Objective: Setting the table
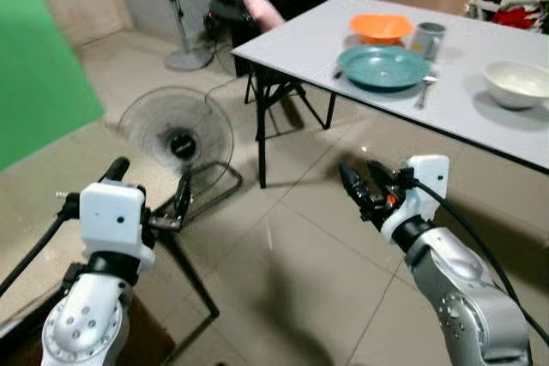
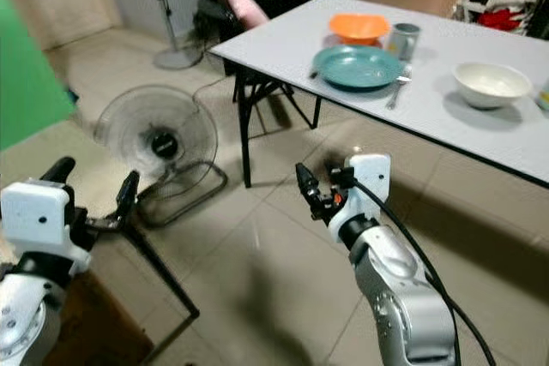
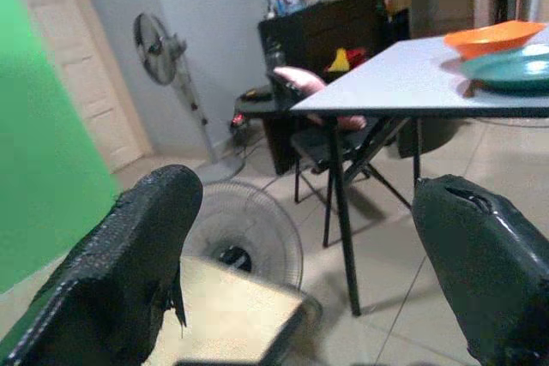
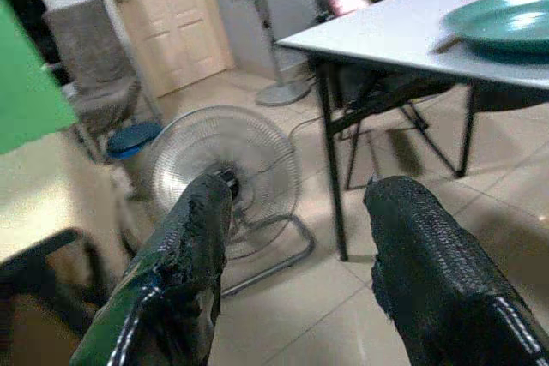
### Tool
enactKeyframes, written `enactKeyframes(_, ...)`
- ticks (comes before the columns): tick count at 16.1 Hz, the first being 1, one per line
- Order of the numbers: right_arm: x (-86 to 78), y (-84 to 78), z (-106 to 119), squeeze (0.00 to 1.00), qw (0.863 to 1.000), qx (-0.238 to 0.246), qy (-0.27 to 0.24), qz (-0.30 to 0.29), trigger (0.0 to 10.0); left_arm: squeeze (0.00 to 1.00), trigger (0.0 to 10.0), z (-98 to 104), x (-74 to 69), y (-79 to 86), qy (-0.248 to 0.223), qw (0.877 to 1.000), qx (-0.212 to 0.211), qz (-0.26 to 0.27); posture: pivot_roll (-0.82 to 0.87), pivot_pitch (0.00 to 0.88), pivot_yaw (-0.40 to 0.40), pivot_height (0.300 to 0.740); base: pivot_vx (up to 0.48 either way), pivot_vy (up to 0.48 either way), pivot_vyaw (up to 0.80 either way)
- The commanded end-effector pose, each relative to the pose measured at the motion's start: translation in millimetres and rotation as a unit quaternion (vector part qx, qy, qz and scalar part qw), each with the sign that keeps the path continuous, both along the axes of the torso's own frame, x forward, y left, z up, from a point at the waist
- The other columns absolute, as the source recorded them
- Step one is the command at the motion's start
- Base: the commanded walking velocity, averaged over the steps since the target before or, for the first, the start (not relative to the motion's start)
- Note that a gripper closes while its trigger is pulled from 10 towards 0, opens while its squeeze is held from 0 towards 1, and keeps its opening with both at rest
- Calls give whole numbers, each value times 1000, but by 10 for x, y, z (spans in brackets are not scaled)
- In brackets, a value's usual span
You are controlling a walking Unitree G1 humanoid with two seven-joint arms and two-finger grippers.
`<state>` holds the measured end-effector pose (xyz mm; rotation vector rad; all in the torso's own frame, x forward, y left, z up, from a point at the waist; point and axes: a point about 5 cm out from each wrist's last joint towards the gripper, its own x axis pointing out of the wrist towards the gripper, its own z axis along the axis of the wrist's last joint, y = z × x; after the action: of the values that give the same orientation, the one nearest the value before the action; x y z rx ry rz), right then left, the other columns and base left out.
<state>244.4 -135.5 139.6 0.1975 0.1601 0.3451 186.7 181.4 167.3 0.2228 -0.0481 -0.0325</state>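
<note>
Both the left gripper [image 1: 154, 199] and right gripper [image 1: 360, 182] hang open and empty, well short of the white table [image 1: 309, 36], where a teal plate [image 1: 383, 67], likely rigid, slick and breakable, is best pinched at its rim.

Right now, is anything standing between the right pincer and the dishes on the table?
Nothing visible does. The right pincer, open and empty, hangs over bare floor tiles short of the white table; the teal plate lies beyond the near edge.
</note>
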Motion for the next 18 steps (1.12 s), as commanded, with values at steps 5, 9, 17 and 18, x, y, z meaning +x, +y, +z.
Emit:
enactKeyframes(5,27,111,83,0,999,15,-10,44,10000,0,10000,31,-16,12,-6,1000,3,6,-67,0,60,740,0,206,0)
enactKeyframes(9,0,203,108,0,994,31,-5,106,10000,0,10000,46,-11,-2,-10,1000,3,6,-57,0,57,740,0,0,200)
enactKeyframes(17,165,90,119,0,999,-4,-28,47,10000,0,10000,29,45,37,-18,999,-1,46,-65,0,70,740,0,0,800)
enactKeyframes(18,163,88,119,0,998,-4,-28,47,10000,0,10000,27,52,31,-17,999,0,44,-66,0,73,740,0,0,800)
